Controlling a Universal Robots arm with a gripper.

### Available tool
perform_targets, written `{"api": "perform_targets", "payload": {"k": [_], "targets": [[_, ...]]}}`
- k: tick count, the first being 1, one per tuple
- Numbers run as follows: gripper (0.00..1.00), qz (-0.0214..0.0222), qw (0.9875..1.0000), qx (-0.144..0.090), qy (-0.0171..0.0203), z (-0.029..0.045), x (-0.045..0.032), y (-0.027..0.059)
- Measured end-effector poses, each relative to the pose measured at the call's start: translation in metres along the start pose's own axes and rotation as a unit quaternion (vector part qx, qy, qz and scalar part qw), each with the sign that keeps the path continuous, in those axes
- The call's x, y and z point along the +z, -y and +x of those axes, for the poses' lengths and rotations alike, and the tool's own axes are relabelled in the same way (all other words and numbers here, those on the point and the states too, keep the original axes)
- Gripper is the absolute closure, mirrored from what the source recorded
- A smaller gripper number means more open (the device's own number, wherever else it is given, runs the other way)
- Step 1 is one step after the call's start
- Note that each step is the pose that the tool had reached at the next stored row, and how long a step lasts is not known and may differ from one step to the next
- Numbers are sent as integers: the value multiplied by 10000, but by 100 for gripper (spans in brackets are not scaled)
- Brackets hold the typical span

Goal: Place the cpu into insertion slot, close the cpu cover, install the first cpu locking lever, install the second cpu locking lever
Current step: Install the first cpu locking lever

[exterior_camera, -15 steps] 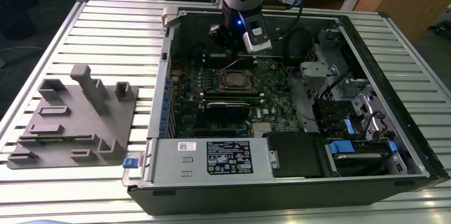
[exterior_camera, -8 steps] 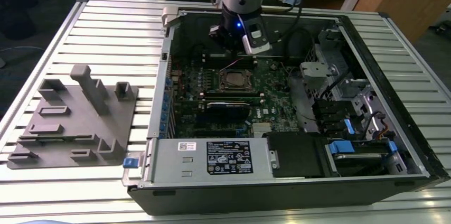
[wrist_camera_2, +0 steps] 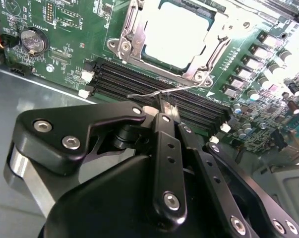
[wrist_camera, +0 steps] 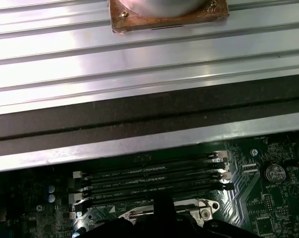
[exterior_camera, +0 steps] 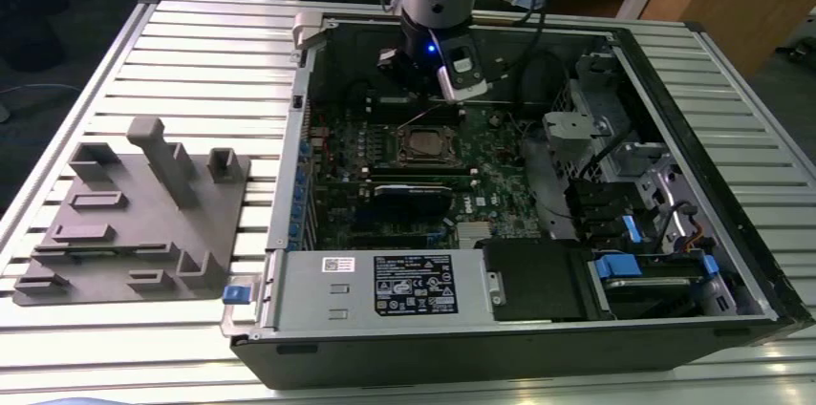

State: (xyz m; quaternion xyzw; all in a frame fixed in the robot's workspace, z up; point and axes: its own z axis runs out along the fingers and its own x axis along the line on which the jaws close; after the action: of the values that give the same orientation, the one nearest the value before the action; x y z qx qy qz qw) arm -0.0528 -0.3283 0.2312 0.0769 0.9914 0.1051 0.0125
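Over the green board (wrist_camera_2: 70,67), fingers (wrist_camera_2: 164,121) clench the locking lever (wrist_camera_2: 189,88) beside the cpu cover (wrist_camera_2: 127,37).

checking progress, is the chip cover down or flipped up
Down: the metal cover lies flat around the chip, framing its silver top.

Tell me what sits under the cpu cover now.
Through the cut-out of the cpu cover, the silver top of the cpu shows. The frame hides its edges and the insertion slot beneath.

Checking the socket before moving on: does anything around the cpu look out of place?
One thin locking lever sticks out unlatched over the memory slots, pinched in the gripper. The cpu cover lies flat over the cpu.
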Motion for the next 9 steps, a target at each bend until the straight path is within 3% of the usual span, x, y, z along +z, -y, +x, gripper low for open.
{"api": "perform_targets", "payload": {"k": [9], "targets": [[89,1,10000,-1,0,6,45,-31]]}}
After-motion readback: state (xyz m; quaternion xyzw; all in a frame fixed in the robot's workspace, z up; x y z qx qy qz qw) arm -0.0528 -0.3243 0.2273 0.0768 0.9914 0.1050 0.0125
